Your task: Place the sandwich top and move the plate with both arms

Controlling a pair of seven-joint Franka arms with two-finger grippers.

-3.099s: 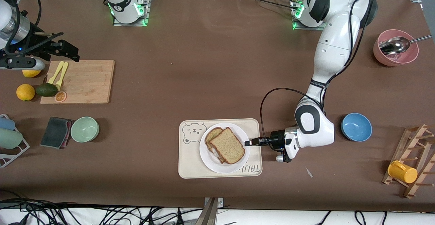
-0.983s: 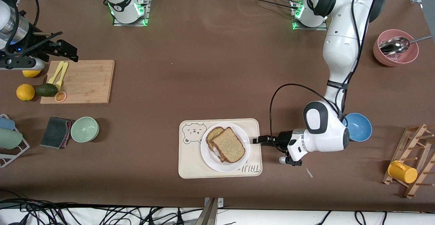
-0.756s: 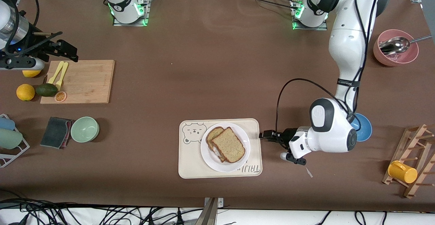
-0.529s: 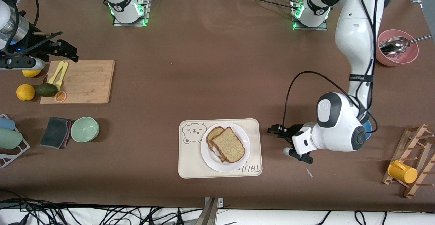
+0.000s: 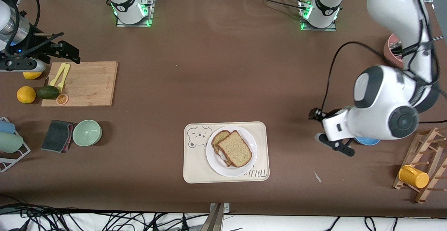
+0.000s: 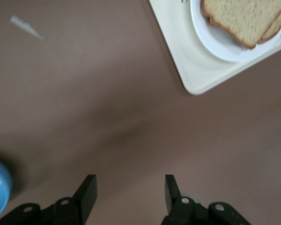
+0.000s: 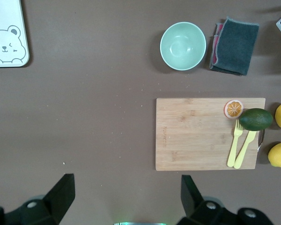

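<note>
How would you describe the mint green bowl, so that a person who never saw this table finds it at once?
Start from the wooden cutting board at the right arm's end of the table. Nearer the front camera than the board sits the mint green bowl, beside a folded dark cloth. It is empty and pale green, unlike the blue bowl.

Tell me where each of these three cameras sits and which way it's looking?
Front view: high across the table, facing both arms; plate on the tray.
Left wrist view: on the left arm, looking down past the open left gripper at bare table and the tray's corner.
Right wrist view: looking down past the open right gripper at the cutting board.
Shared: all show the tray.
</note>
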